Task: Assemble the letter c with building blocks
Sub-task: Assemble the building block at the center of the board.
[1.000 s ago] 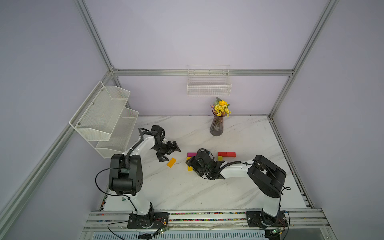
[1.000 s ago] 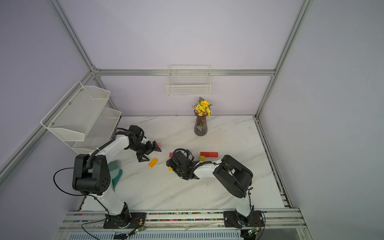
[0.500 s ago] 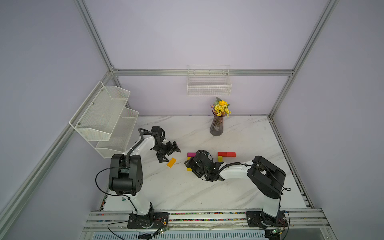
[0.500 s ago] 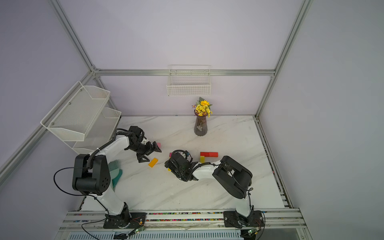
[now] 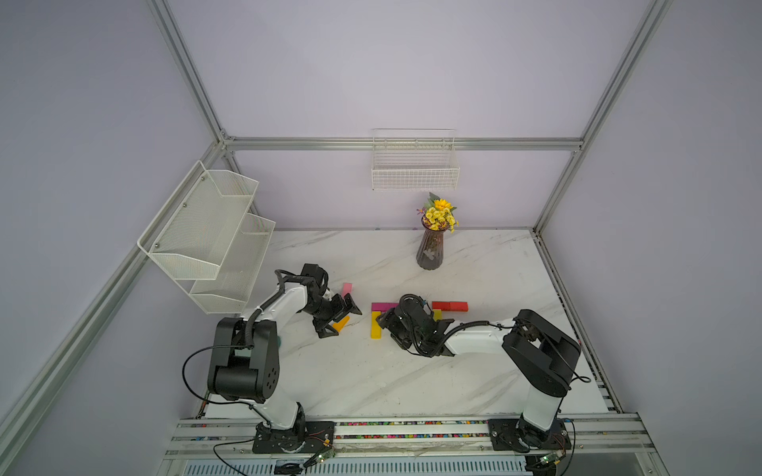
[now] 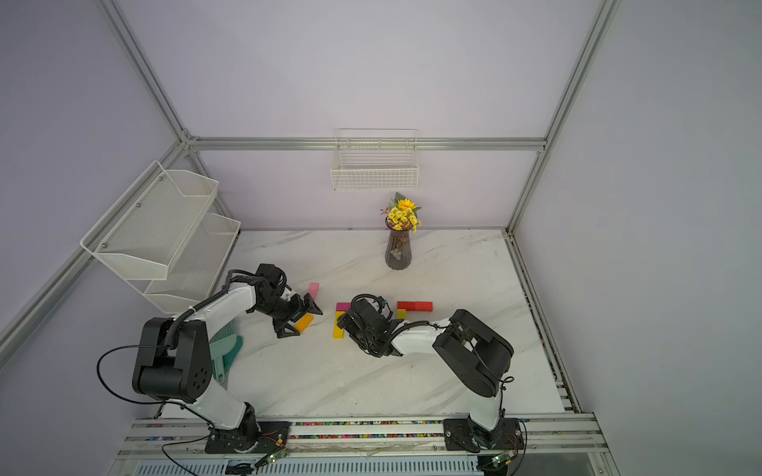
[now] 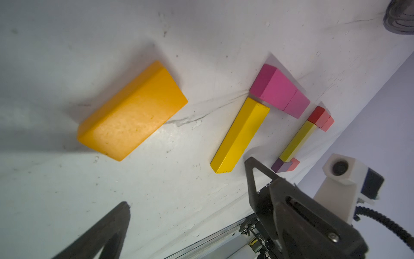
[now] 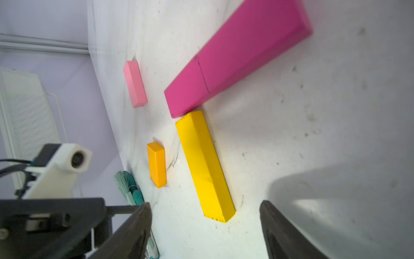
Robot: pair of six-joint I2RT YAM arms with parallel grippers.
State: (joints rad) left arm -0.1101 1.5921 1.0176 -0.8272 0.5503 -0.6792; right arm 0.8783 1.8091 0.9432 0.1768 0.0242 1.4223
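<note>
On the desk [image 5: 371, 379], the right gripper [image 8: 205, 205] has edged away from the yellow block [image 8: 205, 166], empty jaws half-open, likely to straighten the C. The left gripper [image 7: 187, 181] is wide open, empty.

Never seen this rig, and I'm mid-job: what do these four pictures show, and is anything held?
Two robot arms work over a marble table, each ending in a two-fingered gripper. Two pictures look down from overhead; two come from cameras on the arms' wrists. On the table lie an orange block, a long yellow block next to two magenta blocks, red blocks and a pink block. A vase stands behind. The left gripper is open by the orange block, the right gripper open near the yellow block's end. Nothing is held.
</note>
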